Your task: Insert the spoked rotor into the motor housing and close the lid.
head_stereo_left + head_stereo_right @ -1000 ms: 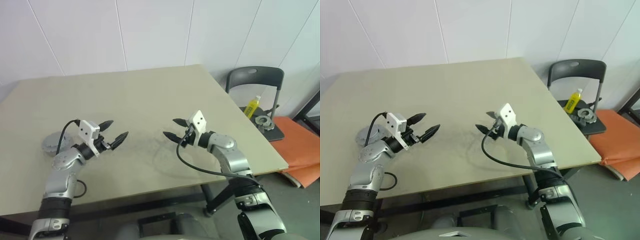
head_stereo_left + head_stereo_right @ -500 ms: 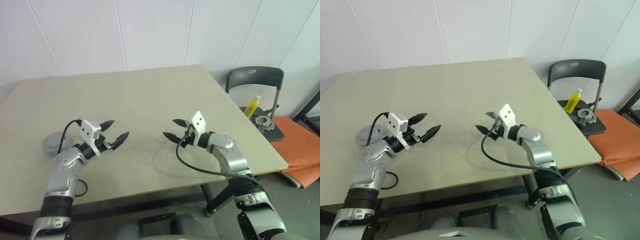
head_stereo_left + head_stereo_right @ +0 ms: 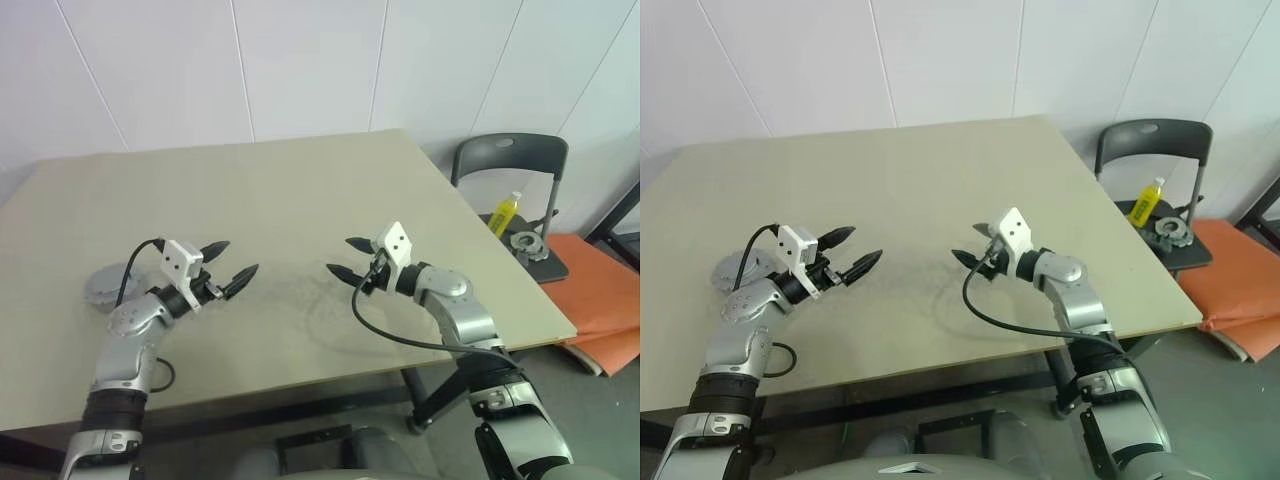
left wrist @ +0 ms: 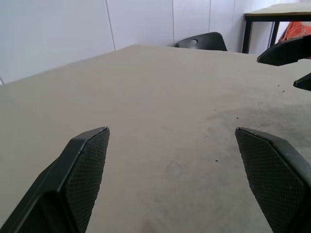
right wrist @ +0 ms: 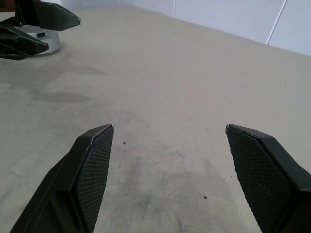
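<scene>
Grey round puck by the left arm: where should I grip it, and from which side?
Take the grey puck across its outer rim, coming from above with the open left gripper, the nearer one. It lies flat and low on the table, so a level approach would probably find little wall to pinch.

1. The left gripper (image 4: 182,170) is seen with its two black fingers (image 4: 85,170) spread wide apart, nothing being held between them.
2. A beige table (image 4: 160,92) is spread beneath and beyond them, marked by faint dark smudges.
3. The right gripper (image 4: 291,65) is seen across the table, its black tips apart.
4. A dark chair back (image 4: 201,41) is seen past the far edge, before a white panelled wall (image 4: 73,29).
</scene>
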Robot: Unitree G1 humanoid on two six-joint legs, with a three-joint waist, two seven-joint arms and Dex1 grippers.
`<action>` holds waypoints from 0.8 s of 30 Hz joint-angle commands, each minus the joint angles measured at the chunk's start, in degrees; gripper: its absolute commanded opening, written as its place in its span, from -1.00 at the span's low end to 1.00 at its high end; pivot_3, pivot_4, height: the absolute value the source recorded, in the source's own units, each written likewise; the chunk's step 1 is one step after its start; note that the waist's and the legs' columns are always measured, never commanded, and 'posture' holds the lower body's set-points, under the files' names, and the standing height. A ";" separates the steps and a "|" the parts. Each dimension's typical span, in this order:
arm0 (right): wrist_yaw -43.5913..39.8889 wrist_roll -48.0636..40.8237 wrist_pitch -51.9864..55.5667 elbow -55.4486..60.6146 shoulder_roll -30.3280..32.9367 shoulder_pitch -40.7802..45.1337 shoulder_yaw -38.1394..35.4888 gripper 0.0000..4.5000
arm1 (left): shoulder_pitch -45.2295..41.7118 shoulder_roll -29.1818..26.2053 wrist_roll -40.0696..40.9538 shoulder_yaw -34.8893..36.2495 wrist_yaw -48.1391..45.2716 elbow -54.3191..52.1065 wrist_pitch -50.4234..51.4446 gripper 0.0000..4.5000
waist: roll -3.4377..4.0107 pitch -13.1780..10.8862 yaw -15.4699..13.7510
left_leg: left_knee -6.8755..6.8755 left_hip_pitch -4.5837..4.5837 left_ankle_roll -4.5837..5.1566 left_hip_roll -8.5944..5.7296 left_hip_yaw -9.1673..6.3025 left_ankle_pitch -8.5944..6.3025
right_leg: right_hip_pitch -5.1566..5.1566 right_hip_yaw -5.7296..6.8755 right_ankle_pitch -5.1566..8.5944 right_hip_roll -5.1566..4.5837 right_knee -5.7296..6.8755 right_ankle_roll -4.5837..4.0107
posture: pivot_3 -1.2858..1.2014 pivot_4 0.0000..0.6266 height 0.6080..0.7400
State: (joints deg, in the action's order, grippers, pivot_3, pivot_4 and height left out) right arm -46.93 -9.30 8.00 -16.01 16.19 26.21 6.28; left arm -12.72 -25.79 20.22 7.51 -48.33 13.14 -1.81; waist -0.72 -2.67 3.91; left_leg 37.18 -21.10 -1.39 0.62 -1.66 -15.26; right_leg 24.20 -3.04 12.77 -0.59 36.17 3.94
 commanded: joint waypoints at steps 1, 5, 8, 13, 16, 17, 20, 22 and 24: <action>-0.17 -0.36 -1.27 1.21 0.40 1.73 -0.39 0.73 | -1.62 -0.06 -0.28 0.04 -0.19 -0.61 -1.41 0.96 | 0.00 0.00 0.00 | 0.00 0.01 0.00 0.00 0.00 0.00 | -0.01 0.00 0.00 0.00 0.00 0.00 | 0.03 -1.00 1.00; -0.11 -0.38 -1.23 1.35 0.53 1.58 -0.40 0.73 | -1.56 0.11 -0.36 -0.01 -0.32 -0.61 -1.45 0.96 | 0.00 0.00 0.01 | 0.00 0.03 0.00 0.00 0.00 0.00 | -0.04 0.00 0.00 0.00 0.00 0.00 | 0.03 -1.00 1.00; 0.00 -0.37 -1.19 1.39 0.53 1.56 -0.33 0.73 | -1.59 0.17 -0.47 -0.01 -0.43 -0.50 -1.47 0.96 | 0.00 0.00 0.03 | 0.00 0.04 0.00 0.00 0.00 0.00 | -0.04 0.00 0.00 0.00 0.01 0.00 | 0.03 -1.00 1.00; 0.22 -0.25 -1.21 1.61 0.53 1.20 -0.25 0.73 | -1.56 0.19 -1.02 -0.26 -0.56 -0.43 -1.65 0.96 | 0.00 0.00 0.01 | 0.00 0.11 0.00 0.00 0.00 0.00 | -0.11 0.00 0.00 0.00 0.02 0.00 | 0.03 -1.00 1.00; 0.58 -0.18 -1.12 2.04 0.66 0.73 -0.35 0.73 | -1.94 0.25 -1.11 -0.32 -0.77 -0.06 -1.64 0.96 | 0.00 0.00 0.01 | 0.00 0.20 0.00 0.00 0.00 0.00 | -0.20 0.00 0.01 0.00 0.02 0.00 | 0.03 -1.00 1.00; 0.74 -0.21 -1.09 2.20 0.73 0.57 -0.46 0.73 | -2.17 0.32 -1.16 -0.45 -0.86 0.06 -1.61 0.96 | 0.00 0.00 0.01 | 0.00 0.26 0.00 0.00 0.01 0.00 | -0.24 0.00 0.01 0.00 0.02 0.00 | 0.03 -1.00 1.00; 1.33 -0.44 -0.59 3.25 1.05 -0.19 -0.84 0.73 | -2.99 0.57 -1.25 -0.99 -1.36 0.42 -1.40 0.96 | 0.00 -0.01 0.01 | -0.07 0.71 0.00 0.00 0.00 -0.01 | -0.66 0.00 0.04 0.00 -0.06 -0.01 | 0.03 -1.00 1.00; 2.09 -0.88 0.09 4.50 1.28 -0.90 -1.47 0.73 | -3.80 0.79 -1.29 -1.35 -1.87 1.30 -1.53 0.96 | 0.00 -0.01 -0.02 | -0.06 0.78 -0.01 0.00 0.00 -0.01 | -0.75 0.01 0.05 -0.01 -0.07 0.00 | 0.03 -1.00 1.00; 2.83 -1.09 0.77 6.05 1.93 -1.85 -2.17 0.73 | -5.07 1.09 -1.44 -1.96 -2.28 2.38 -1.61 0.96 | 0.00 -0.01 0.00 | -0.02 0.82 -0.01 0.00 0.00 -0.01 | -0.79 0.01 0.05 -0.01 -0.07 0.00 | 0.03 -1.00 1.00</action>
State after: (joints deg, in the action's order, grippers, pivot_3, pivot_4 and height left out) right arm -44.85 -9.38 8.66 -13.19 17.20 24.07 5.90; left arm -15.77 -24.65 19.13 5.58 -50.12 15.85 -2.07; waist -0.72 -2.69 3.91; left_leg 37.16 -20.29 -1.40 0.62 -1.66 -15.27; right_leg 23.41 -3.03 12.82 -0.61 36.09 3.94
